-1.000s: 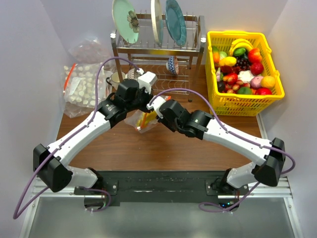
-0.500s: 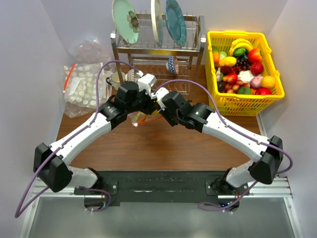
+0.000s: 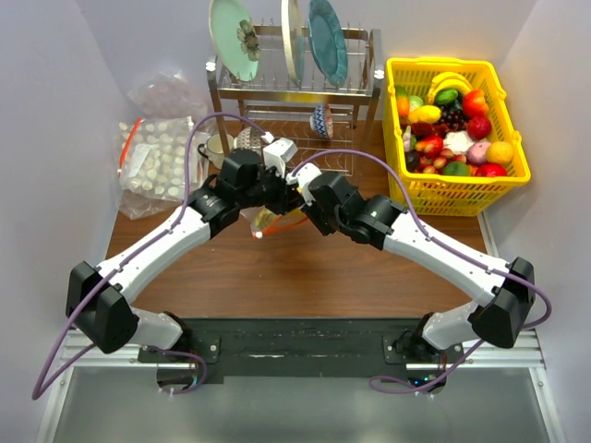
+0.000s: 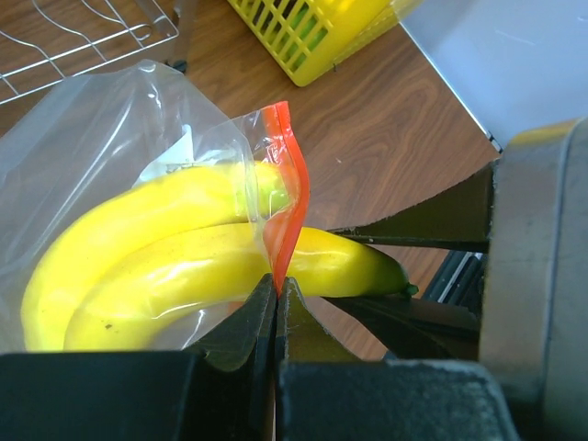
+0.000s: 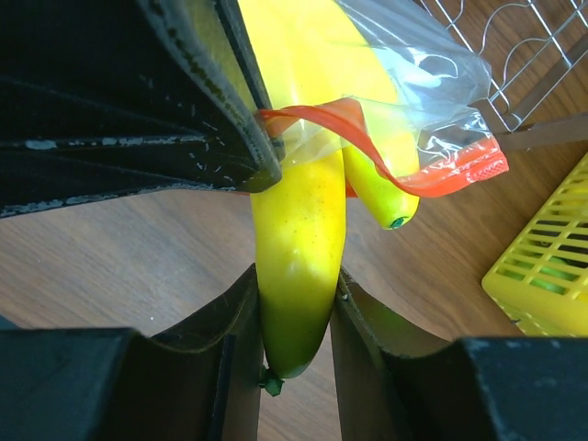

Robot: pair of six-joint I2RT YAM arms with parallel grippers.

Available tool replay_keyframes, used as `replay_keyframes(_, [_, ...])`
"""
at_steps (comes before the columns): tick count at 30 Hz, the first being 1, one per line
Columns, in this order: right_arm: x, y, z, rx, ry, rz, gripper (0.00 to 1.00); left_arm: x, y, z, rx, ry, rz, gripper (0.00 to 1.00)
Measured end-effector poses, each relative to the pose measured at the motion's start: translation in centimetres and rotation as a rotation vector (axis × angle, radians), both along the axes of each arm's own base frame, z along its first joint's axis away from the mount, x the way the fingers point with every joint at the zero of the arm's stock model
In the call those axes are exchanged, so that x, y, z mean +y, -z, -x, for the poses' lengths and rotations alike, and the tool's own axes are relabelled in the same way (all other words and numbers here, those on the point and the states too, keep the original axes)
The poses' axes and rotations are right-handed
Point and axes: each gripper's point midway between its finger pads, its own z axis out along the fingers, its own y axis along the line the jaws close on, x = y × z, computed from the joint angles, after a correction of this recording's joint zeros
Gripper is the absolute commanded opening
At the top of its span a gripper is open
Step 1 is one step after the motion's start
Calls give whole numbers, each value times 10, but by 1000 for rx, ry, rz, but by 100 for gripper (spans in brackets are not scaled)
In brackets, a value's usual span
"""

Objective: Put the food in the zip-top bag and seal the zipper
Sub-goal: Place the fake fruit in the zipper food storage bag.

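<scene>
The clear zip-top bag (image 4: 101,138) hangs between my two grippers above the table centre (image 3: 268,220). My left gripper (image 4: 277,287) is shut on its red zipper strip (image 4: 287,197). A yellow banana bunch (image 4: 175,253) lies mostly inside the bag, its green tips sticking out of the mouth. My right gripper (image 5: 294,317) is shut on the tip end of one banana (image 5: 296,248), just below the red zipper strip (image 5: 432,170). In the top view the two grippers meet at the bag, left (image 3: 270,189) and right (image 3: 300,194).
A yellow basket (image 3: 503,180) full of toy fruit stands at the far right. A metal dish rack (image 3: 295,88) with plates stands at the back. A larger clear bag of pale lumps (image 3: 152,166) lies at the far left.
The left gripper has moved slightly closer to the right one and toward the front.
</scene>
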Motion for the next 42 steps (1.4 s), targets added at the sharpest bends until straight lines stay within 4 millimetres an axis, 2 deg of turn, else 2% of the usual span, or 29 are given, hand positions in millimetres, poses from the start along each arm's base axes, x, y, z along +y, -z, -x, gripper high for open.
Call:
replay_keyframes(4, [-5, -3, -3, -6, 16, -9, 25, 2, -2, 1, 25, 16, 26, 0])
replay_keyframes(10, [-33, -20, -19, -33, 110, -86, 25, -3, -10, 2, 41, 34, 82, 0])
replay_keyframes(13, [-38, -27, -24, -38, 133, -129, 23, -5, -14, 2, 45, 39, 100, 0])
replay_keyframes(19, [-27, -16, -25, 17, 105, -150, 20, -7, -11, 6, 70, 49, 121, 0])
replay_keyframes(22, [-18, -7, -23, 57, 86, -160, 21, -8, -7, 8, 89, 48, 127, 0])
replay_keyframes(24, [-14, -4, -22, 79, 80, -173, 25, -9, -6, 8, 98, 49, 132, 0])
replay_keyframes(28, [-9, -5, -20, 92, 73, -201, 27, -10, -7, 7, 101, 46, 145, 0])
replay_keyframes(30, [-7, -5, -19, 99, 67, -210, 33, -9, -8, 5, 107, 38, 155, 0])
replay_keyframes(38, [-2, -5, -11, 136, 34, -225, 36, 2, -4, -10, 148, 8, 180, 0])
replay_keyframes(42, [-1, -20, -8, 140, 20, -235, 40, 1, 8, -13, 189, 9, 171, 0])
